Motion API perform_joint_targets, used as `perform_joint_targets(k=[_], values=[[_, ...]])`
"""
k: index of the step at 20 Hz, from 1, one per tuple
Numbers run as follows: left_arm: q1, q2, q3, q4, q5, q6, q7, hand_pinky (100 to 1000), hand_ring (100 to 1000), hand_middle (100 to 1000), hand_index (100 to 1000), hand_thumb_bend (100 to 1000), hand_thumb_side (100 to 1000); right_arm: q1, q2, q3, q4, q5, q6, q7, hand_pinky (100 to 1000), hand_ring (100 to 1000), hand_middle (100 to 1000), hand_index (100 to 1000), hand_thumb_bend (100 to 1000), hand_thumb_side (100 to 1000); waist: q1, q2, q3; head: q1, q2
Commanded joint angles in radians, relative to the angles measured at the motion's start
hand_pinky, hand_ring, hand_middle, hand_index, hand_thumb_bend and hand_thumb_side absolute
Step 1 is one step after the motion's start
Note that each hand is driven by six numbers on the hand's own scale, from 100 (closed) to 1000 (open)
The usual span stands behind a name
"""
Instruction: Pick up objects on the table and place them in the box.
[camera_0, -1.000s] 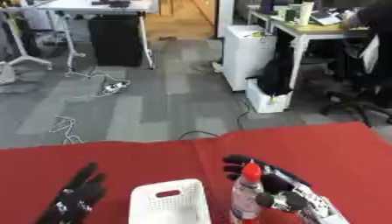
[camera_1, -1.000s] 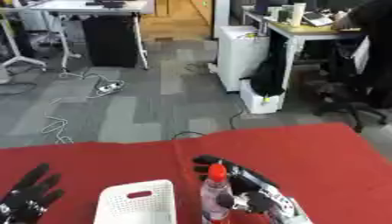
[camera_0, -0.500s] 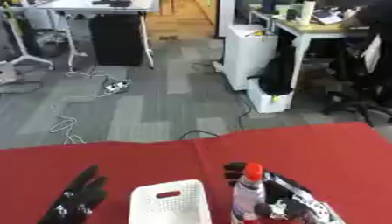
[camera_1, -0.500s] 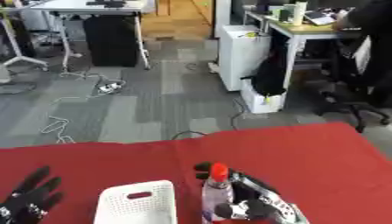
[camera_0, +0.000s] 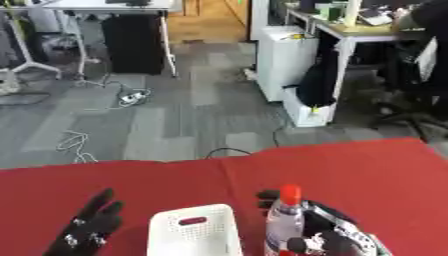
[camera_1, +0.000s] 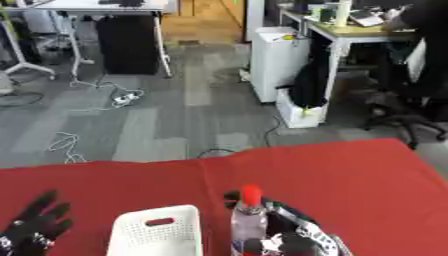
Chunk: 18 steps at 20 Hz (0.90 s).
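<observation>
A red-capped clear bottle stands upright by our open right hand, just beside the white basket; nothing visibly inside yet. Left hand rests open on the red counter.

Grey carpet floor w/ loose cables, white desks, black office chair.

On the desk before me, the box sits at the near edge. The bottle stands upright by my open right hand just right of it; my left hand rests left of it.
</observation>
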Motion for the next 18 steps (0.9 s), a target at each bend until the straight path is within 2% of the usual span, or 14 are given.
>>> perform_joint_targets(k=[1,4,6,13,18], values=[[-0.013,-0.001,0.002,-0.02,0.004,-0.002,-0.004,954,1000,1000,891,100,830,-0.008,-0.017,-0.014,-0.004,0.008,-0.086,0.079,1000,1000,1000,1000,700,334,-0.002,-0.014,0.0,-0.014,-0.01],[-0.012,-0.001,0.002,-0.02,0.004,-0.002,-0.006,954,1000,1000,891,100,830,-0.008,-0.016,-0.018,-0.001,0.011,-0.089,0.079,1000,1000,1000,1000,703,330,-0.002,-0.014,0.0,-0.015,-0.01],[-0.012,-0.001,0.003,-0.02,0.004,-0.003,-0.007,955,1000,1000,891,100,830,-0.008,-0.016,-0.022,0.002,0.015,-0.09,0.079,1000,963,1000,1000,706,327,-0.002,-0.014,0.001,-0.015,-0.01],[-0.012,-0.001,0.003,-0.02,0.004,-0.003,-0.009,956,1000,1000,892,100,830,-0.007,-0.015,-0.031,0.01,0.034,-0.099,0.079,901,884,979,1000,711,305,-0.002,-0.012,0.002,-0.014,-0.008],[-0.012,-0.001,0.004,-0.02,0.004,-0.003,-0.01,956,1000,1000,892,100,830,-0.008,-0.015,-0.039,0.016,0.05,-0.106,0.079,913,903,998,1000,730,324,-0.002,-0.011,0.002,-0.014,-0.008]])
